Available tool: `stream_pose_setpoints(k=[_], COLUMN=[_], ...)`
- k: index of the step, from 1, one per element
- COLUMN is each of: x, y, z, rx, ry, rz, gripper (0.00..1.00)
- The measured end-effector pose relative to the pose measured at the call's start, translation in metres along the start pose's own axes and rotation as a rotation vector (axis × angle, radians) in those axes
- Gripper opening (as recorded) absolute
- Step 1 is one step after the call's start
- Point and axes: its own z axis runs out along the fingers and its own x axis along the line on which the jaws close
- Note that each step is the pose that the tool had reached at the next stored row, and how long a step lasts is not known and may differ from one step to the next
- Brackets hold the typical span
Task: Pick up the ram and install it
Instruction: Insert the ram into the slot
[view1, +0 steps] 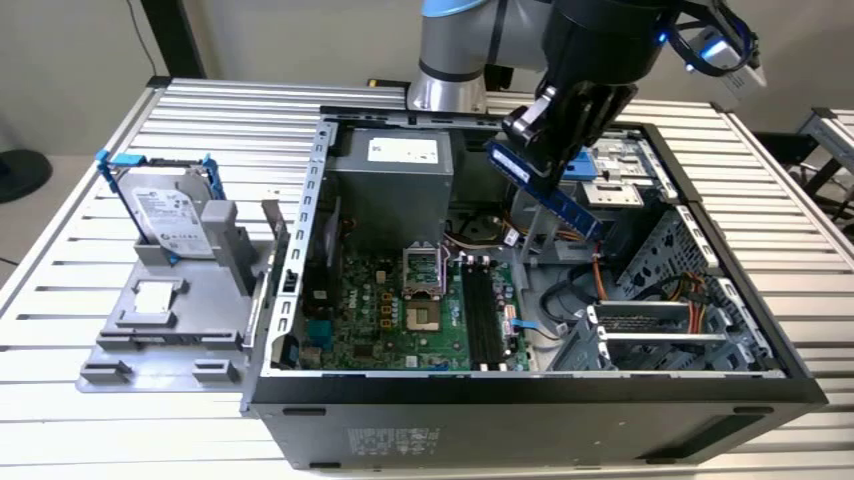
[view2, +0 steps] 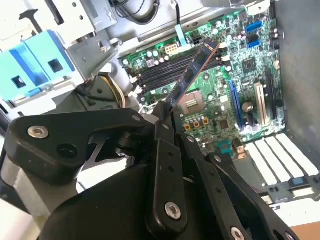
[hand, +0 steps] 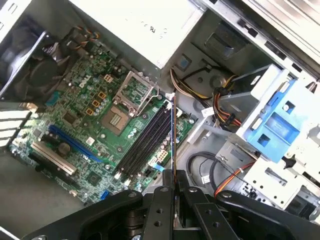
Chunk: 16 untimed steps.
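On the bench (view1: 80, 420), a grey holder (view1: 134, 345) carries the hard drive (view1: 174, 215), the open computer case (view1: 534, 410) contains the motherboard (view1: 400, 310), and the hand (view1: 531, 135) grips the ram (view1: 554, 195), tilted, above the case's black slots (view1: 483, 315), unseated.

hard drive label (view1: 168, 216), power supply label (view1: 403, 150), neither legible

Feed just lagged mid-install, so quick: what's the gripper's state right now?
The gripper is shut on the ram, which is held in the air, not yet in the motherboard slots.

ram (hand: 173, 140) btm visible below gripper (hand: 174, 181)
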Motion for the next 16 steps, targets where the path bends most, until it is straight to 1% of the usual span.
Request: stream_pose_setpoints(k=[16], x=[0.0], y=[0.0], z=[-0.0001], rx=[0.0078], ry=[-0.0093], rz=[0.262], gripper=[0.0])
